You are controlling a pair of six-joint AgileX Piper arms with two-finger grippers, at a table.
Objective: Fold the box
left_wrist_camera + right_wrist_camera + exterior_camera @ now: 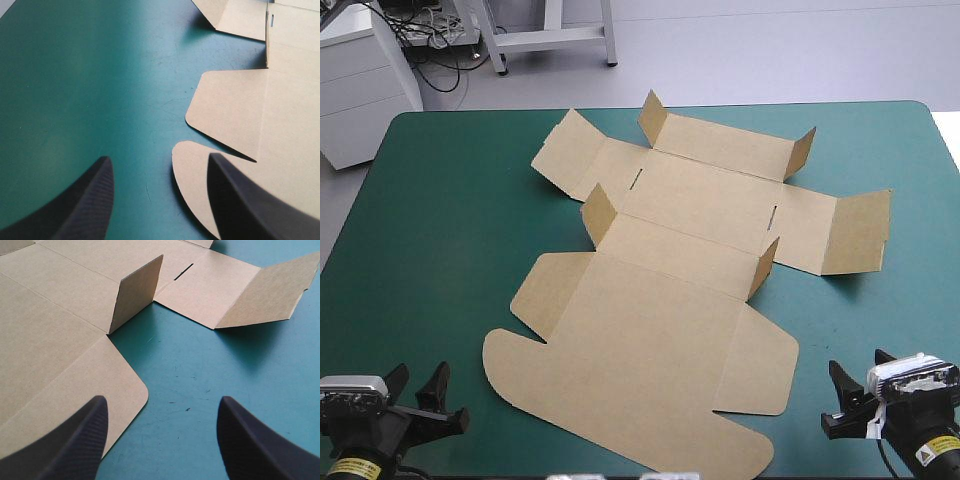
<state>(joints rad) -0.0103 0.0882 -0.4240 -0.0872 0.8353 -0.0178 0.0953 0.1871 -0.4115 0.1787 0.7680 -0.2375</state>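
One box (660, 310) lies flat mid-table in the high view, small tabs raised. Left wrist: left gripper (159, 159) spread, empty, at its rounded flap. Right wrist: right gripper (162, 398) spread, empty. Folding looks unstarted; next, grasp a side wall.

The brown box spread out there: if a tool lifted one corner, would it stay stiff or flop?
Probably it would hinge at its creases: the box is one thin scored sheet. Its small flaps stand up unaided, suggesting some stiffness. Lying on the smooth teal-green cover, it may slide when pushed.
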